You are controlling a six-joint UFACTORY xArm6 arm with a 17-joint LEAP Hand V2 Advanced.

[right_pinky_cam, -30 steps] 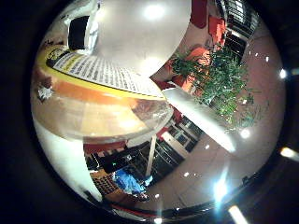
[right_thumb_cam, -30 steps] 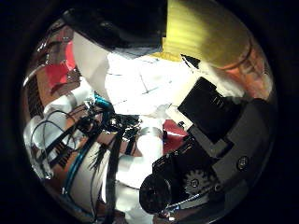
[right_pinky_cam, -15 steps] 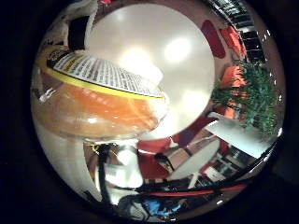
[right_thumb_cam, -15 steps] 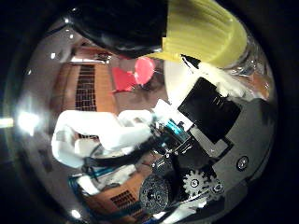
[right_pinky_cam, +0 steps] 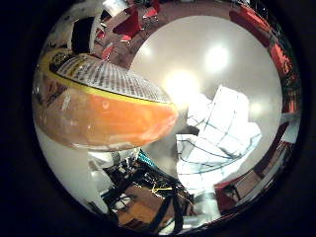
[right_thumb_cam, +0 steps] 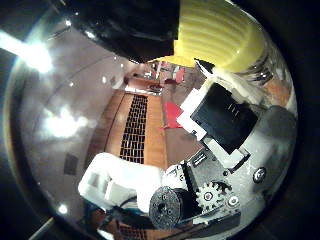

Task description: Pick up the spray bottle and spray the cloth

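One spray bottle (right_pinky_cam: 98, 118) fills much of the little-finger-side palm view, so it sits close against the palm of the hand (right_thumb_cam: 220, 165). Its clear body holds an orange liquid under a yellow-edged printed label; the thumb-side view shows a ribbed yellow part of the bottle next to a black part that may be the sprayer head. White, black and geared finger segments curl close beside the bottle in that view, so the hand reads as closed round it and carrying it off the table (right_pinky_cam: 197, 59), though the contact of the fingertips is hidden.

Beyond the bottle lies the cloth (right_pinky_cam: 217, 138), white with thin dark check lines, crumpled on the round white table and reaching toward the table edge nearest the arm's base. Bottle and cloth are apart; the bottle hangs above the table surface.

Handling, as a judgement: the bottle is a stiff, smooth plastic shell, partly filled, so moderately heavy with liquid that can slosh; the glossy wall could slip under a loose hold. The neck below the sprayer looks the best place to grip, leaving a finger free for the trigger. The cloth is soft, light, and will not resist the spray.
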